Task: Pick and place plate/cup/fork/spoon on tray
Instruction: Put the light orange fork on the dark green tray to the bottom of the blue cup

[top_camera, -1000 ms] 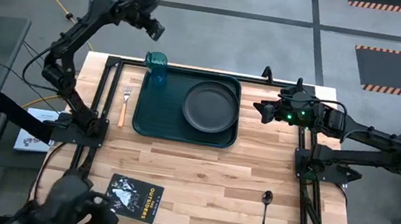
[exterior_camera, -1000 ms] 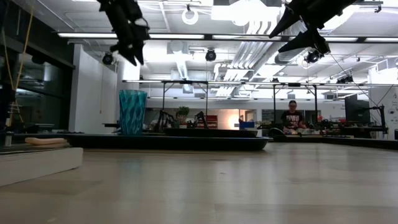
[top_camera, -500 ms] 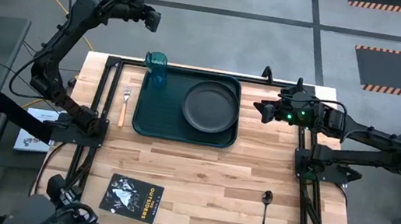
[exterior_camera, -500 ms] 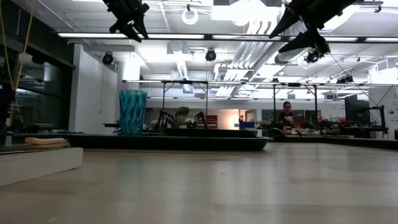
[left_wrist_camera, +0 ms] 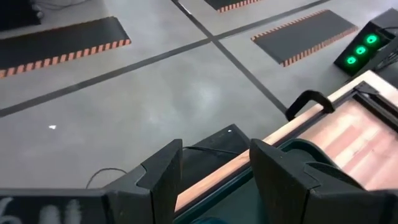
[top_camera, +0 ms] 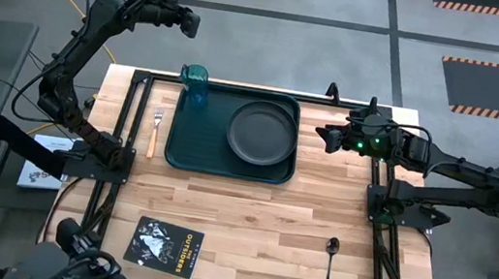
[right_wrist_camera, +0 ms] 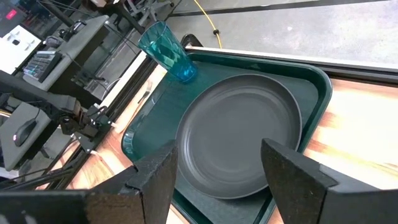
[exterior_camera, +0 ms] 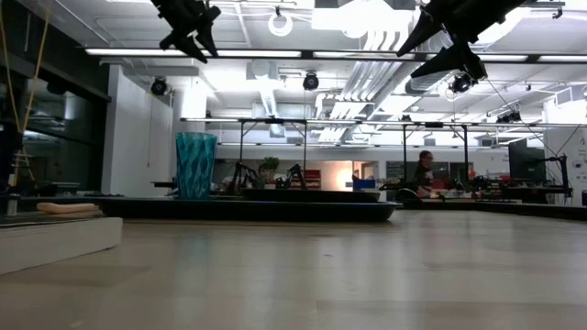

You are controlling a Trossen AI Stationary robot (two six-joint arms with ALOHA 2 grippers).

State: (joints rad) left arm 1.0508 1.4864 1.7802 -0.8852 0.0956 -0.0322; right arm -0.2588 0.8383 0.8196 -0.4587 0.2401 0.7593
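Note:
The dark green tray (top_camera: 200,142) lies on the table's far middle. The dark plate (top_camera: 262,132) lies flat in its right half. The teal cup (top_camera: 196,83) stands upright in its far left corner. The fork (top_camera: 155,132) lies on the wood left of the tray. The dark spoon (top_camera: 330,264) lies near the table's near right edge. My left gripper (top_camera: 193,22) is open and empty, high above and beyond the far edge, behind the cup. My right gripper (top_camera: 320,137) is open and empty, in the air right of the tray, pointing at the plate (right_wrist_camera: 239,134).
A black booklet (top_camera: 168,247) lies near the table's near left edge. Black frame rails run along both table sides, and a clamp (top_camera: 333,91) sits at the far edge. A person (top_camera: 74,271) shows at the near left corner. Bare wood lies between tray and spoon.
My left gripper has gone up and toward the far edge, away from the cup, then stayed still. The cup stays upright on the tray. The person at the near left corner has drawn back.

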